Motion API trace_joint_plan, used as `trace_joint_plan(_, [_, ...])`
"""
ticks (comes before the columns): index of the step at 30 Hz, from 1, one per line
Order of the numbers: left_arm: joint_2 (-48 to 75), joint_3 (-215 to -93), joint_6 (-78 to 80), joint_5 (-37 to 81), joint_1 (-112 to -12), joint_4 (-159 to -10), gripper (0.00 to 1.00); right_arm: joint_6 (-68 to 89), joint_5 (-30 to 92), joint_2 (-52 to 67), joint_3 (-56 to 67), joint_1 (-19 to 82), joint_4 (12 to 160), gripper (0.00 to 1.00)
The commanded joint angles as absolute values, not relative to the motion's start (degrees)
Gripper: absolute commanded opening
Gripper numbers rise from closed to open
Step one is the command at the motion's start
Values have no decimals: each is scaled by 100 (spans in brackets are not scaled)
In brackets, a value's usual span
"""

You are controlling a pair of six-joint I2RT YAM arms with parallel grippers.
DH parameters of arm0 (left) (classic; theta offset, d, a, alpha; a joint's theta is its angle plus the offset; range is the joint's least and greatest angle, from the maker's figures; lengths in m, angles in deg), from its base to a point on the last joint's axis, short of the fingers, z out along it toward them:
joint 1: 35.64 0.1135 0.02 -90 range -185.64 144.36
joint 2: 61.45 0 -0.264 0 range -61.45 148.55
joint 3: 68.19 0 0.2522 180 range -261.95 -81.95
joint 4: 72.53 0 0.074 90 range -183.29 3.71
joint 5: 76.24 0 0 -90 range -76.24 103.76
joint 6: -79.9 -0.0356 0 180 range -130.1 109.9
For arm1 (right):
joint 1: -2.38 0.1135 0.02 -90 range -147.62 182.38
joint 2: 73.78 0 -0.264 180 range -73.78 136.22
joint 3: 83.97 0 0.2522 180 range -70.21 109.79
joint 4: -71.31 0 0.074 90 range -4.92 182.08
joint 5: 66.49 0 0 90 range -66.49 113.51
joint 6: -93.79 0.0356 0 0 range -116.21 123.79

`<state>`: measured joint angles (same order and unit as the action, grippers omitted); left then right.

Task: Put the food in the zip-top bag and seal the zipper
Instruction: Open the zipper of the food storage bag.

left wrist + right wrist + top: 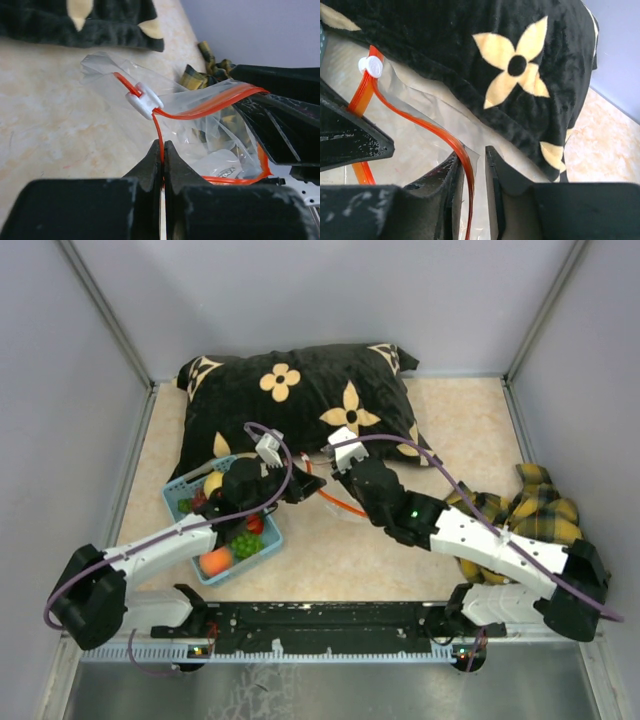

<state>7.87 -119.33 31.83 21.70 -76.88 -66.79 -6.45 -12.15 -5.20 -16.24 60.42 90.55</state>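
My left jaws are pressed together on the zipper [210, 106], pinching the red strip a little below its white slider [144, 100]. The bag [200, 112] hangs between my two arms just above the worktop [60, 125], in front of the black flowered pillow [520, 65], its mouth partly pulled apart into a loose loop.

My right jaws stand around the other run of the strip. A narrow gap shows between them and the strip lies against one inner face, so I cannot tell whether they truly grip it.

The food [243, 543] lies in the blue basket [182, 510] under my left arm, and I see none of it in the bag. So I judge the task to be at its first step: getting the mouth open and held.

Next I need the mouth wide and steady enough to take a fruit. The film is limp and will likely collapse once one side is let go. One arm should keep the rim lifted while the other frees itself for the basket.
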Motion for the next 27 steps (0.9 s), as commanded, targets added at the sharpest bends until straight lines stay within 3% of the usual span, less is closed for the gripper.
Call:
trace_joint_plan(1, [1005, -11709, 3077, 2829, -7663, -5091, 0, -813, -505, -829, -1952, 5883, 8740, 28])
trace_joint_plan(10, [1186, -11446, 3136, 2905, -7663, -4559, 0, -561, -811, -973, -2574, 5831, 9062, 53])
trace_joint_plan(15, [1118, -11350, 3148, 2929, -7660, -4578, 0, -337, -1110, -1039, -2772, 5810, 9207, 55])
trace_joint_plan(17, [1063, -11264, 3106, 2791, -7661, -4747, 0, -264, -1336, -1066, -2709, 5810, 9299, 47])
trace_joint_plan(23, [957, -11384, 3256, 2386, -7669, -5845, 0, -162, -1746, -1098, -2298, 5899, 9277, 3])
trace_joint_plan(27, [942, -11525, 3525, 2392, -7669, -6206, 18, -430, -2380, -734, -2119, 6311, 8885, 0])
